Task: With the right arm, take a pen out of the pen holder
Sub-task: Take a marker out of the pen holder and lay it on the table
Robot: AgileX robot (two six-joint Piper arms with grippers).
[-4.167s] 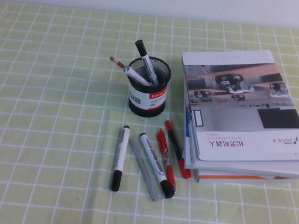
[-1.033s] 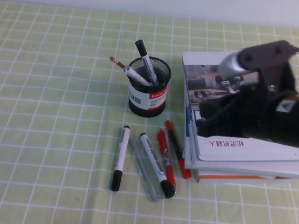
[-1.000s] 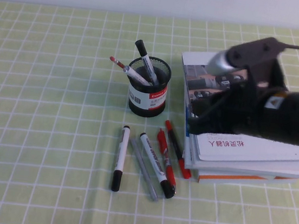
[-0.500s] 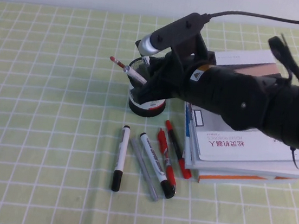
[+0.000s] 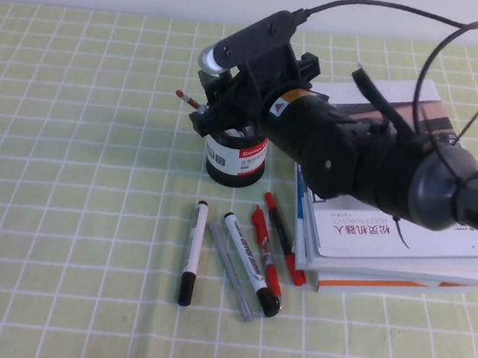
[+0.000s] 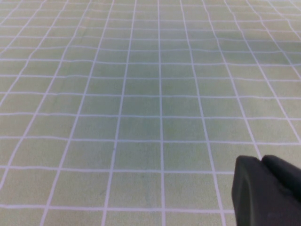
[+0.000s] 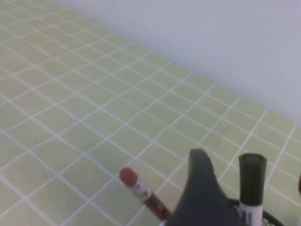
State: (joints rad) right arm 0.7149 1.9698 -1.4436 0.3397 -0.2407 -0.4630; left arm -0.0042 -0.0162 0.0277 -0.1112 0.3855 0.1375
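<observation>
Right pincer [image 5: 225, 116] hangs wide open and empty over the mid-desk pen holder [image 5: 235, 157], straddling 1 black-capped marker [image 7: 251, 183]; an off-centre squeeze could tip the holder, while the left pincer [image 6: 263, 165] idles over bare desk [image 6: 141, 94].

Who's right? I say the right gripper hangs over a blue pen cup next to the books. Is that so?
Not quite: the pen cup is black, not blue, as the high view shows. The right gripper does hang over it beside the books. The left gripper sits apart over the checked cloth.
</observation>
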